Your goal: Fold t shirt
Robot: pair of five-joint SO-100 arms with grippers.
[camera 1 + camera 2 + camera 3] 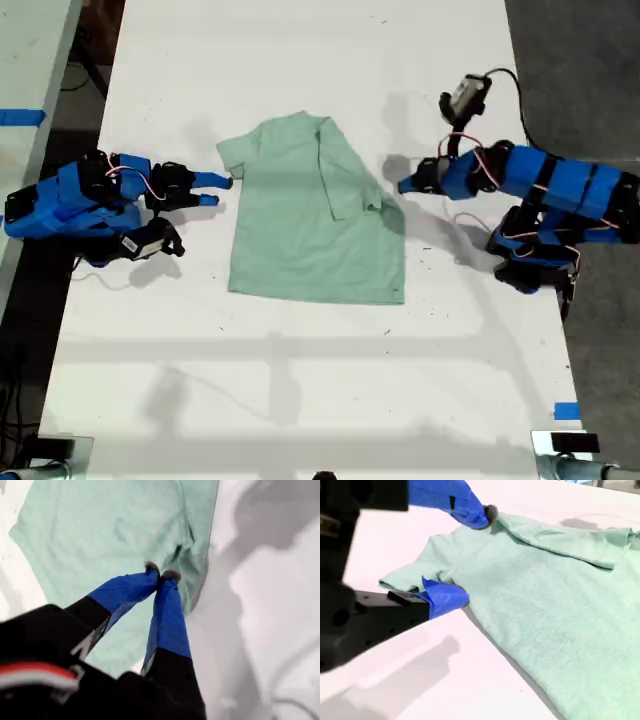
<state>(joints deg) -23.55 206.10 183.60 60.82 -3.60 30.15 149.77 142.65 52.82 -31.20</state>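
Second gripper (470,555) open around the sleeve of the t shirt (315,210). First gripper (161,575) closed, empty, above the shirt's folded edge.

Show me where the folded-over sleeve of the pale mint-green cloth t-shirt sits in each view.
Exterior view: folded-over sleeve lies on the t-shirt, toward that view's right, near my first gripper.
First wrist view: sleeve just beyond my first gripper.
Second wrist view: sleeve on the shirt's far side.
Shared landmark: the white table.
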